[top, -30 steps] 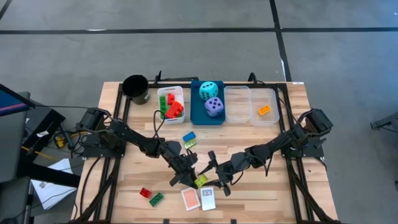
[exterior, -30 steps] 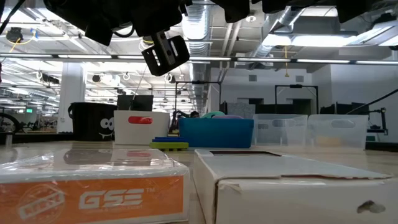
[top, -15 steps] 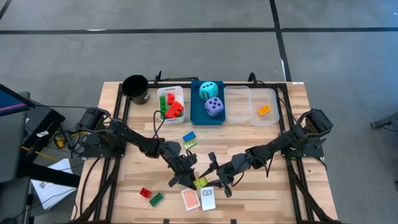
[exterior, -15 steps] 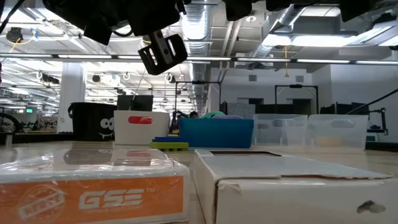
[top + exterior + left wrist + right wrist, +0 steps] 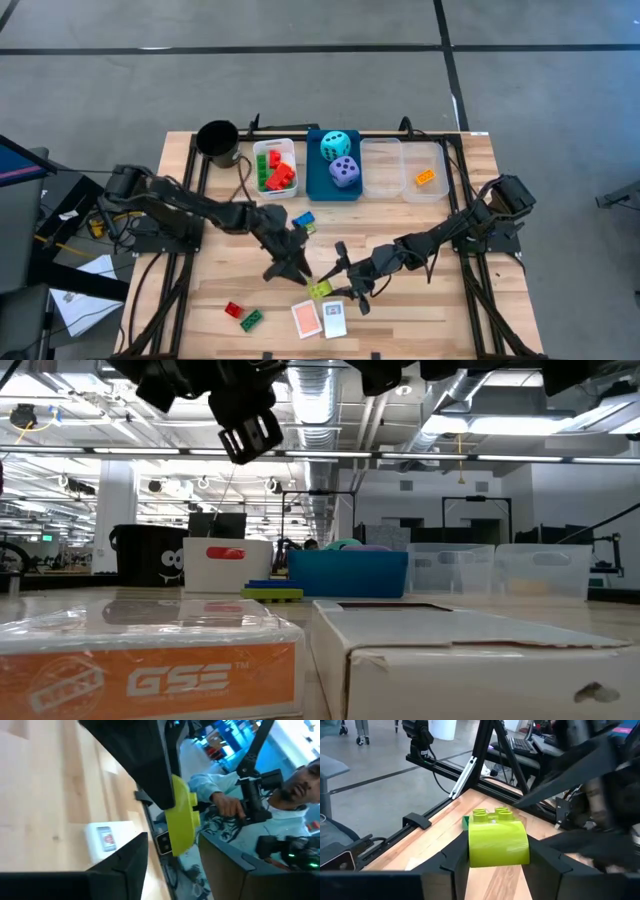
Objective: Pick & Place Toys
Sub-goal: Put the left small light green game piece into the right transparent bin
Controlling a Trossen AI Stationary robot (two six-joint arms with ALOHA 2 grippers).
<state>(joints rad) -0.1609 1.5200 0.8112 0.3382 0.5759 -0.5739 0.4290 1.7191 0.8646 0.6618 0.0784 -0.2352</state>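
My right gripper [image 5: 332, 287] is shut on a lime-green brick [image 5: 498, 841] near the middle of the table's near half. My left gripper [image 5: 288, 271] hangs a little to the far left of it, open and holding nothing; its wrist view shows the lime-green brick [image 5: 180, 821] a short way ahead. Two card boxes lie flat by the near edge. A red brick [image 5: 233, 310] and a green brick [image 5: 251, 320] lie to their left. A blue brick [image 5: 304, 218] and a green brick [image 5: 308, 230] lie mid-table. My right gripper pinches the lime-green brick by two opposite side faces [image 5: 473, 851], one finger [image 5: 454, 854] on each. The fingers come nearly level from the table's right. The brick is lifted clear of the wood, with its studs [image 5: 490, 812] on top.
Along the far edge stand a black cup [image 5: 218, 142], a white bin [image 5: 289, 150] of red and green bricks, a blue bin [image 5: 316, 178] with a cyan and a purple die, and two clear bins [image 5: 381, 165], one holding an orange brick [image 5: 425, 177]. A person sits beyond the near edge.
My left gripper has let go of the lime-green brick and drawn back up and toward the table's far left. The brick stays where it was, in my right gripper, which has kept still.
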